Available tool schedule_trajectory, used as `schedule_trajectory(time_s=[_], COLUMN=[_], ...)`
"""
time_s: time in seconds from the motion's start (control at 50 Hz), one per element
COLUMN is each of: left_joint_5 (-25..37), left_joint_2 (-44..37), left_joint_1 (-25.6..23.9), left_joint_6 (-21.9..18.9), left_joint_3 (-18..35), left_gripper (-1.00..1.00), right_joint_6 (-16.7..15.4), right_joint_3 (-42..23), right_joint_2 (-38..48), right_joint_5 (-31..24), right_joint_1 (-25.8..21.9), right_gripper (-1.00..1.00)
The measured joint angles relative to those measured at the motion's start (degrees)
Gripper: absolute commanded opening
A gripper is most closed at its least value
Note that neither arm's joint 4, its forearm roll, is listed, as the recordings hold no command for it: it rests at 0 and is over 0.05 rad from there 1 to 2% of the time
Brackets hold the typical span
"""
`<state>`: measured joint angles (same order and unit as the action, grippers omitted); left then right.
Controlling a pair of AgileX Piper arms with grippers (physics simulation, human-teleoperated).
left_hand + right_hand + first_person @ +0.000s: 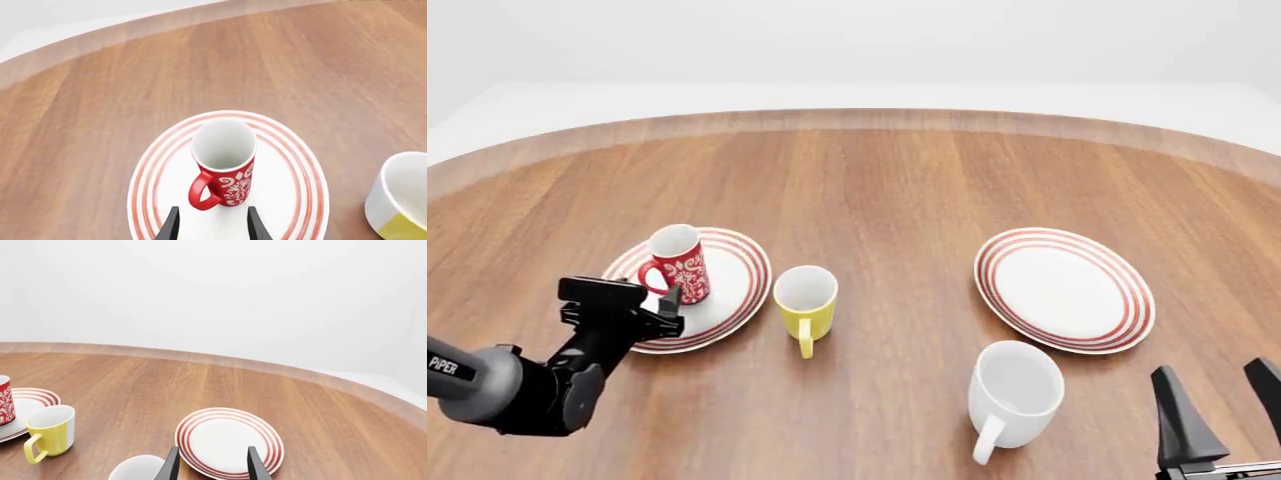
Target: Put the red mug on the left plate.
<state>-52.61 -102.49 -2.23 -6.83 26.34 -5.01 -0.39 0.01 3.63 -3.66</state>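
We are finding the left claw (212,224) standing open just short of the red mug (677,264), touching nothing. The mug is standing upright on the left plate (737,290). The right claw (1220,403) is also gaping empty, hanging near the white mug (1012,397) on the counter (881,180).

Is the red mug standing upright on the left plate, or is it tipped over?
Upright. The red mug stands on the left plate, open mouth up and white inside visible. The left pincer is open, not touching it.

Black left arm (521,385) bears white "PIPER" lettering
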Motion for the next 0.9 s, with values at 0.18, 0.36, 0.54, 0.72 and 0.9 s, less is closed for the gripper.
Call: schedule_trajectory(time_s=[0.18,0.36,0.54,0.72,0.9], left_joint_5=[0.2,0.5,0.5,0.6,0.6], left_joint_2=[0.5,0.8,1.0,1.4,1.8], left_joint_1=[-0.9,-1.8,-2.7,-3.8,-4.8], left_joint_6=[0.4,0.8,1.2,1.6,2.1], left_joint_3=[-0.2,-0.2,-0.5,-0.9,-1.3], left_gripper=[1.00,1.00,1.00,1.00,1.00], right_joint_6=[0.0,0.0,0.0,-0.1,-0.1], right_joint_3=[0.0,-0.4,-0.2,-0.1,-0.4], right_joint_2=[0.0,0.0,0.0,0.0,0.0], right_joint_5=[-0.1,-0.4,-0.3,-0.3,-0.6], right_joint_1=[0.0,0.0,0.0,0.0,0.0], right_gripper=[1.00,1.00,1.00,1.00,1.00])
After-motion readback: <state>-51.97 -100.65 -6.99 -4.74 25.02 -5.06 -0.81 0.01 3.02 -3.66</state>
